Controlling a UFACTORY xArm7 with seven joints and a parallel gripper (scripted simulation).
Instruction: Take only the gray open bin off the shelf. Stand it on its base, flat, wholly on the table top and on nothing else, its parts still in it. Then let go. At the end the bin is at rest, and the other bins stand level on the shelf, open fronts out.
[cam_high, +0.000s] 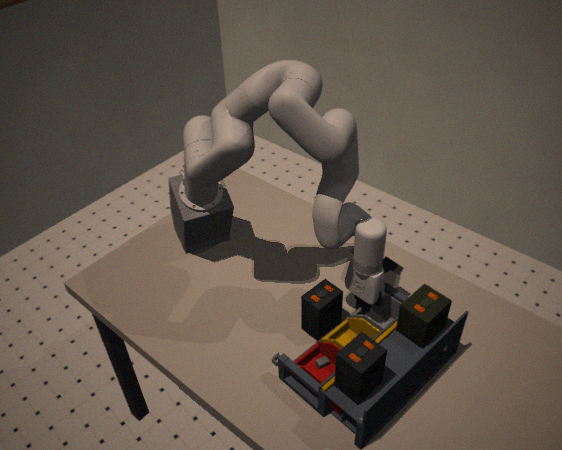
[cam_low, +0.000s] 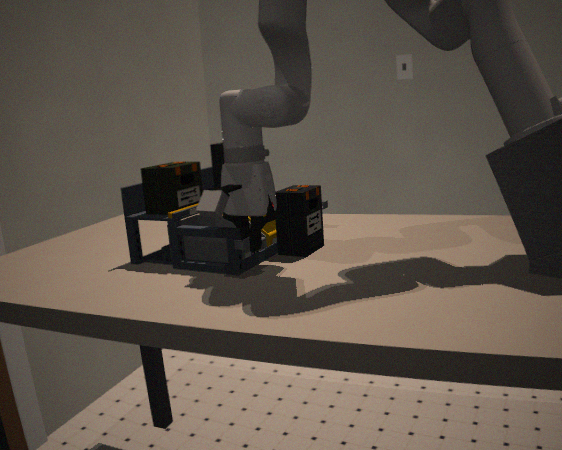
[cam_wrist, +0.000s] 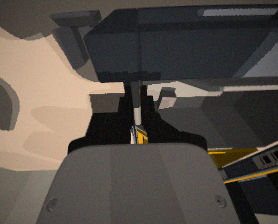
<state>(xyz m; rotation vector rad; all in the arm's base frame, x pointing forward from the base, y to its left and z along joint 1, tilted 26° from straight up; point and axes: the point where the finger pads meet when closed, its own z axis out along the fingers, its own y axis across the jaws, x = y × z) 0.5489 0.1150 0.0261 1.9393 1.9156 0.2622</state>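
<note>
The gray open bin (cam_high: 386, 311) (cam_low: 202, 248) sits at the far end of the dark shelf (cam_high: 425, 360) (cam_low: 131, 220), mostly hidden under my wrist. My gripper (cam_high: 370, 307) (cam_low: 243, 227) (cam_wrist: 136, 94) reaches straight down into it. It is shut on a thin gray wall of the bin (cam_wrist: 136, 102), seen between the fingers in the wrist view. A yellow bin (cam_high: 352, 327) (cam_wrist: 235, 156) sits next to it in the shelf, and a red bin (cam_high: 311, 356) with a small gray part lies beyond that. I cannot see the gray bin's contents.
Three dark boxes with orange marks crowd the shelf: one (cam_high: 321, 307) (cam_low: 300, 220) on the table beside the gripper, one (cam_high: 360, 367) near the red bin, and an olive one (cam_high: 424, 312) (cam_low: 170, 187) on the shelf. The robot base (cam_high: 200, 217) stands at the back left.
</note>
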